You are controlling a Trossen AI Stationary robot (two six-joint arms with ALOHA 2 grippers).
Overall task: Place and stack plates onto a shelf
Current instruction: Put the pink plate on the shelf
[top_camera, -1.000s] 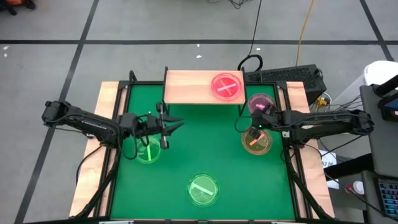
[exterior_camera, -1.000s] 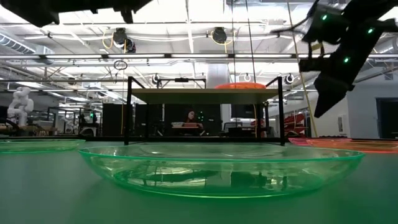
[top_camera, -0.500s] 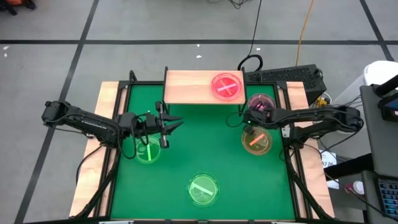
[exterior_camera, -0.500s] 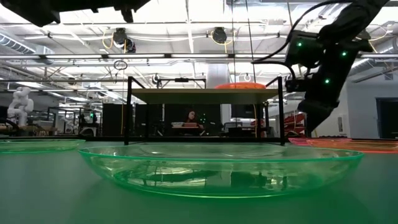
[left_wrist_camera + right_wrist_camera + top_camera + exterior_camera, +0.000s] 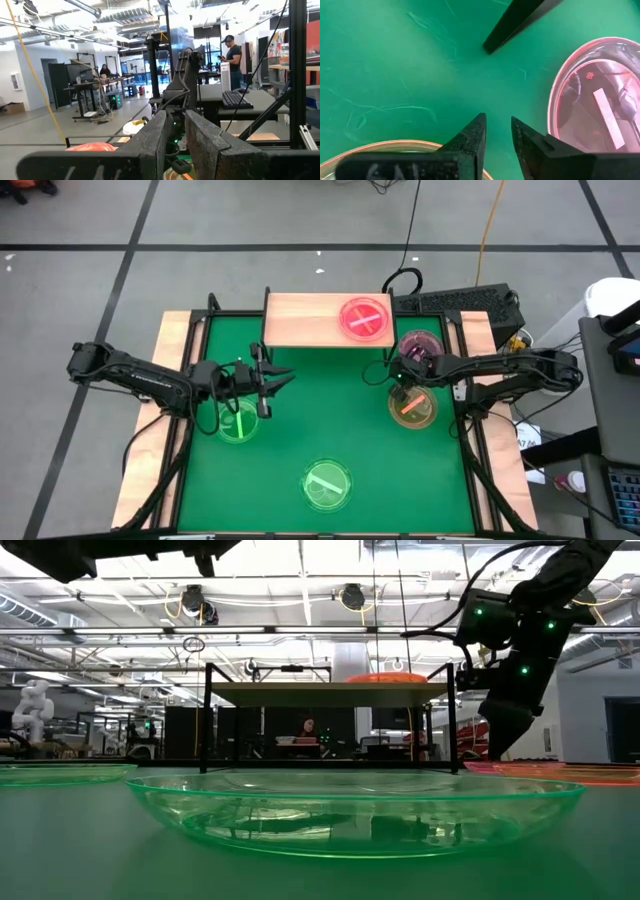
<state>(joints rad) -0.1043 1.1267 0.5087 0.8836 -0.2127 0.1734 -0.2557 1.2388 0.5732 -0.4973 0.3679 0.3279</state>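
The shelf (image 5: 312,320) stands at the table's far edge with a pink plate (image 5: 365,318) on its right half, also seen as the pink plate (image 5: 386,678) in the low view. A purple-pink plate (image 5: 420,343) and an amber plate (image 5: 413,408) lie on the table's right side. Two green plates (image 5: 238,424) (image 5: 326,484) lie left and near. My right gripper (image 5: 396,372) (image 5: 498,122) points down between the purple-pink plate (image 5: 600,100) and the amber plate (image 5: 395,149), part open and holding nothing. My left gripper (image 5: 290,373) (image 5: 175,142) hovers part open, level, above the left green plate.
The shelf's black leg (image 5: 520,20) stands just beyond my right gripper. A keyboard (image 5: 470,302) and cables lie past the table's far right corner. Bare green table (image 5: 330,410) lies between the two arms. People stand in the room behind (image 5: 232,55).
My right gripper has come down and moved a little toward the table's left, off the amber plate toward the shelf's right leg, opening partway, and is still moving. No plate has moved.
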